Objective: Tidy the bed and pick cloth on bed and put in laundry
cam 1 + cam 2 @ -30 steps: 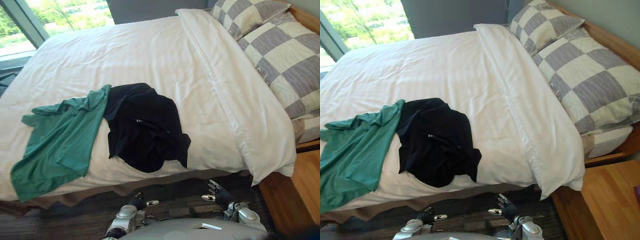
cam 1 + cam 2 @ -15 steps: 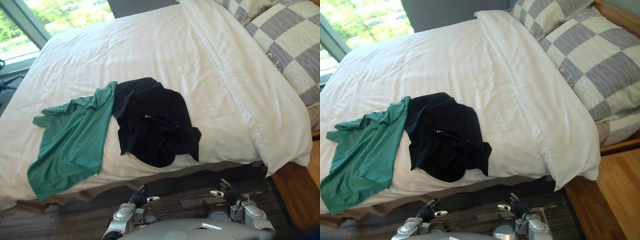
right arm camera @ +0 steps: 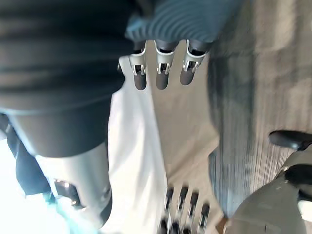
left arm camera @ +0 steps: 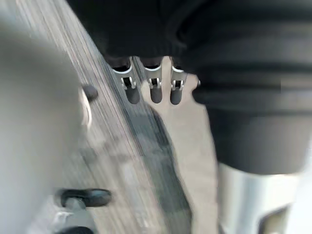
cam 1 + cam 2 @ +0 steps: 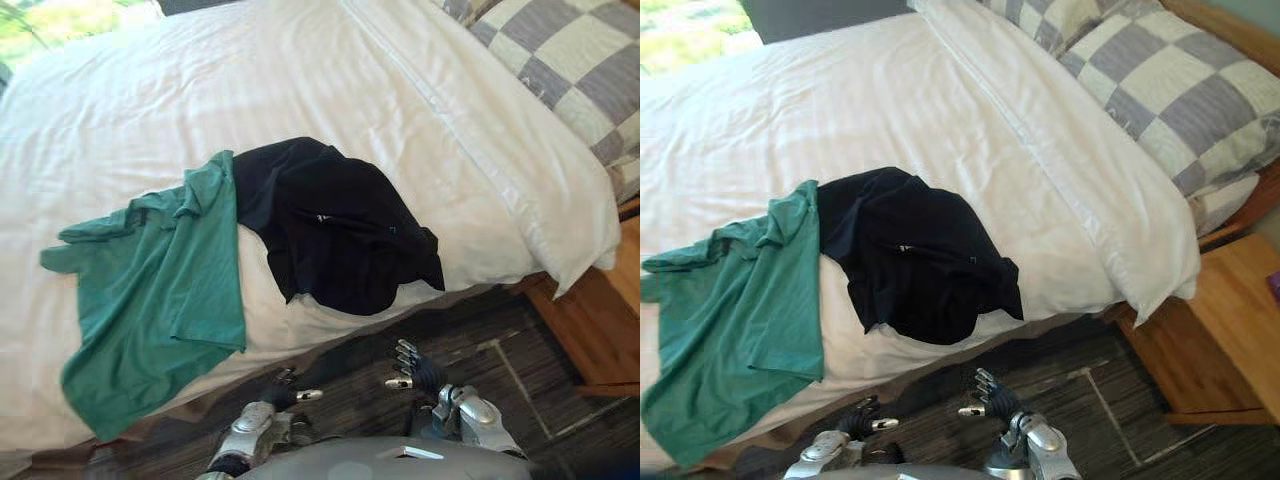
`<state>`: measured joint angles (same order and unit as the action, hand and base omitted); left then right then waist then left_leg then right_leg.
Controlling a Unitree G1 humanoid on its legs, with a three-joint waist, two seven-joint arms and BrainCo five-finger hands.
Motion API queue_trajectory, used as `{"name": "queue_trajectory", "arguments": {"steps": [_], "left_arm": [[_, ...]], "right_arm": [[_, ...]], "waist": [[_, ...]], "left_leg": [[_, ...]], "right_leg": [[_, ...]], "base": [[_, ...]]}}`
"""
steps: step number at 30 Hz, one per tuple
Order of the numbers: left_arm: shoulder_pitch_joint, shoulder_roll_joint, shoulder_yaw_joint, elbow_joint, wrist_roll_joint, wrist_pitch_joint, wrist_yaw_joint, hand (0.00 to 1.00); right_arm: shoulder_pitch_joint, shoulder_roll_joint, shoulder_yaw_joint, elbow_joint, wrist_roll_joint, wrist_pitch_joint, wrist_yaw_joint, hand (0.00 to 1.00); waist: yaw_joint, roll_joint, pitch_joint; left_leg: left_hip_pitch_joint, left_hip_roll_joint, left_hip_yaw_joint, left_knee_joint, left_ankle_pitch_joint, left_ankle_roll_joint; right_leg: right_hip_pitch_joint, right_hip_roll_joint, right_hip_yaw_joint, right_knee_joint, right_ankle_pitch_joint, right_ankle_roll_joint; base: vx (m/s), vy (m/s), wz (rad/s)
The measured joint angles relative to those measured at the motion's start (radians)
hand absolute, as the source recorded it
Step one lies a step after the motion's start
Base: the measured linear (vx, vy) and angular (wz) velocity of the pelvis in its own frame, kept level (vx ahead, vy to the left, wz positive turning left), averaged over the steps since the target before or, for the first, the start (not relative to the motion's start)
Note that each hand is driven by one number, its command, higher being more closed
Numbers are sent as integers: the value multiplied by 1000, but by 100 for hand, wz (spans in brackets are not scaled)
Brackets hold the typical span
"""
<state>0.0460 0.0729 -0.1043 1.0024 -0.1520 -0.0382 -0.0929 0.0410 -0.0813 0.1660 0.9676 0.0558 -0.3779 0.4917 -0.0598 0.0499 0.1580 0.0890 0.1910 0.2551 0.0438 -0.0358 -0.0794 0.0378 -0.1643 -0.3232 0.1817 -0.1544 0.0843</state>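
A green cloth (image 5: 150, 300) and a black cloth (image 5: 340, 230) are seen lying crumpled on the white bed (image 5: 330, 80), close to its near edge. The two are laid side by side and touching, the green one towards the robot's left with its lower end draped over the edge of the bed, and the black one to its right. Grey-and-cream checked pillows (image 5: 1160, 70) are set at the far right end of the bed, and a wooden nightstand (image 5: 1230, 340) is placed just beside that end. The left hand (image 5: 280, 393) and the right hand (image 5: 420, 372) are held low over the dark carpeted floor (image 5: 1120, 400), well apart from both cloths. The left fingers (image 4: 156, 90) and the right fingers (image 3: 162, 73) are extended and relaxed, and nothing is held by either hand.
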Motion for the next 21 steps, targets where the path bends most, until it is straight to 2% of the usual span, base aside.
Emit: {"name": "queue_trajectory", "arguments": {"steps": [2, 4, 5, 6, 7, 11, 13, 16, 18, 21], "left_arm": [[2, -5, -2, 0, -36, 14, 25, 0], [7, -5, 10, -8, -103, 20, 38, 0], [7, -5, 20, -9, -115, 20, 40, 0], [10, -5, 43, -9, -121, 19, 49, 0], [18, -2, 57, -7, -126, 13, 54, 0], [38, 10, 117, -7, -132, 8, 51, 0], [68, 10, 150, -11, -131, -2, 46, 0], [87, 6, 191, -10, -127, -22, 29, 0], [90, -6, 204, -9, -101, -24, 18, 0], [90, -6, 204, -9, -80, -27, -4, 0]], "right_arm": [[-4, 2, 24, 1, 2, 8, -3, 0], [-9, -2, 44, 7, 9, 58, -38, 0], [-11, -3, 44, 11, 10, 70, -49, 0], [-14, -7, 45, 12, 12, 102, -73, 0], [-22, -10, 44, 13, 19, 126, -99, 0], [-38, -10, 15, 54, 17, 133, -149, 0], [-36, -11, -4, 62, 13, 133, -152, 0], [-37, -15, -39, 71, 10, 137, -150, 0], [-37, -22, -54, 72, 12, 149, -151, 0], [-34, -28, -83, 72, 12, 172, -151, 0]], "waist": [[-2, -3, -6], [11, -5, -10], [20, -4, -10], [26, -6, -10], [20, -9, -9], [20, -35, 8], [24, -33, 6], [27, -26, 2], [27, -18, -4], [25, -18, -3]], "left_leg": [[-3, -1, -35, -18, 28, 7], [-6, -9, -55, -44, 58, 18], [-10, -11, -56, -44, 61, 20], [-20, -18, -62, -40, 71, 22], [-32, -30, -67, -34, 88, 17], [-54, -77, -10, 11, 136, 28], [-57, -84, -16, 6, 145, 28], [-49, -98, -22, -66, 202, 26], [-52, -105, -24, -80, 207, 25], [-54, -128, -41, -81, 203, 20]], "right_leg": [[19, 0, -41, -6, 0, 1], [24, 0, -50, -7, 0, 0], [23, 0, -52, -7, -1, 0], [24, -9, -60, -5, -5, 5], [31, -19, -68, -4, -16, 13], [79, -68, -114, -14, -30, 27], [83, -73, -126, -15, -30, 29], [95, -86, -145, -33, -15, 38], [97, -91, -154, -45, 6, 37], [101, -120, -155, -57, 37, 63]], "base": [[-23, -90, 64], [-50, -44, 42], [-69, -10, 26], [-72, 3, 41], [-92, 19, 60], [-88, 28, 58], [-60, 20, 35], [-48, 41, 32], [-31, 49, 14], [-36, 95, -4]]}}
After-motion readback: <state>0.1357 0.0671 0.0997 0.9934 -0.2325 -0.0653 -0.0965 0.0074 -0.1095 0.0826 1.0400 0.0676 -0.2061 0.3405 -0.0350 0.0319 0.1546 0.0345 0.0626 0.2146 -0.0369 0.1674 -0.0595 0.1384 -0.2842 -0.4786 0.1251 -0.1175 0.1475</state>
